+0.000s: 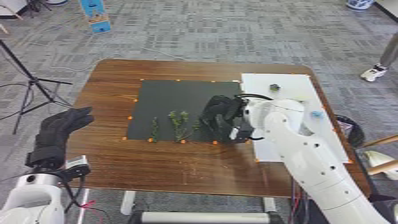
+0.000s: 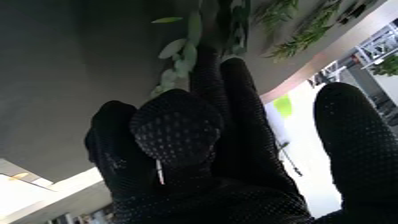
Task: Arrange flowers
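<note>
Over the black mat's (image 1: 164,97) right side, with the right hand's (image 1: 216,114) grip impossible to tell, the leafy stem (image 2: 193,54) should be handled gently, its leaves uncrushed.

Smooth wooden table (image 1: 169,172), matt dark sheet (image 1: 182,92), smooth white right arm (image 1: 311,155), right hand (image 1: 218,111) in textured fabric.

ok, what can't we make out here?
Head view: whatever lies under the right hand, hidden by its glove.
Right wrist view: whether it grips the pale stem; glove hides the contact.
Right wrist view: ends of the feathery sprigs, cut off by the edge.
Head view: what the blue item is, too small.
</note>
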Tool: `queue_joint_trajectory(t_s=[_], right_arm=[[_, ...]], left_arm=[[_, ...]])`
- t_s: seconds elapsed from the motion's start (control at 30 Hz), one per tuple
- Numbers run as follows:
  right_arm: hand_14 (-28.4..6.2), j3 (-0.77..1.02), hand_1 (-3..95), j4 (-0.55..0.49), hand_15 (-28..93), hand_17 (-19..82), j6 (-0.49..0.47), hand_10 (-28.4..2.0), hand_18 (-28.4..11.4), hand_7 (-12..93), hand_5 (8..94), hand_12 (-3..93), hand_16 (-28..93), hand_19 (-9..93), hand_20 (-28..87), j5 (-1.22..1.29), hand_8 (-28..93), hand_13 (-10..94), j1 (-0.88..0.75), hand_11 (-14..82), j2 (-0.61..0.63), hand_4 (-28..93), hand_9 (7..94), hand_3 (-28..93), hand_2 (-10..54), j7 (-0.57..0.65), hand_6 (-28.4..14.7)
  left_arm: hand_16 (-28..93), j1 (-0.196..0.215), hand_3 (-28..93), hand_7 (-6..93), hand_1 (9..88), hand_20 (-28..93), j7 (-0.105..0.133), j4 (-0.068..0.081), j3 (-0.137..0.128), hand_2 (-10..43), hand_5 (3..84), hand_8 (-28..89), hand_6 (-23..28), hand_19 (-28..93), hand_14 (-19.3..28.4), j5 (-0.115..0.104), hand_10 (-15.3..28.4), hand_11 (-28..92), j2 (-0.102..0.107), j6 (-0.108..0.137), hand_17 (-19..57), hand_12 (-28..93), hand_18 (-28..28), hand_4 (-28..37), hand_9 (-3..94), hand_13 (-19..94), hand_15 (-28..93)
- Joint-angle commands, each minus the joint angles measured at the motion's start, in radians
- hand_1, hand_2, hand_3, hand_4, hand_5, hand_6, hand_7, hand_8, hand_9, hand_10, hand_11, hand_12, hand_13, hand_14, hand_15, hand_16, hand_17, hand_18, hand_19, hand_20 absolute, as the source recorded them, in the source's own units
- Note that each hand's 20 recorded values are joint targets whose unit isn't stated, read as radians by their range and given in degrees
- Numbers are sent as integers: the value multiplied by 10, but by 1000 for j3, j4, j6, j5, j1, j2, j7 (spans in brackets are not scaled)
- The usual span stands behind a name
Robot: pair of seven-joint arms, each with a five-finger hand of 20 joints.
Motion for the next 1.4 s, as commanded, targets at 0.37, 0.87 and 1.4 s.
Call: queue_joint_trajectory(t_s=[0.37,0.87,1.4], right_arm=[[-78,2,172,-8,618,566,7,-131,-240,115,526,87,337,932,664,15,-60,897,29,77,25,-71,608,664,143,43,-49],[-76,5,167,-17,618,566,-17,-132,-240,110,528,87,336,932,663,19,-59,899,43,77,35,-69,610,661,142,70,-52],[-76,18,167,-33,616,567,20,-132,-239,108,532,88,337,932,664,79,-58,900,25,78,40,-73,613,653,141,56,-53]], left_arm=[[-14,-7,679,170,236,156,1,2,25,206,524,-81,35,94,150,2,131,235,-8,-6,86,148,86,-283,539,435,157],[-13,-5,679,171,236,155,4,0,33,206,524,-81,34,94,151,1,133,235,-10,-5,86,148,86,-283,539,435,157],[-14,2,680,171,236,156,-6,-3,29,206,524,-81,34,94,150,2,132,234,-8,-6,86,148,86,-283,539,436,157]])
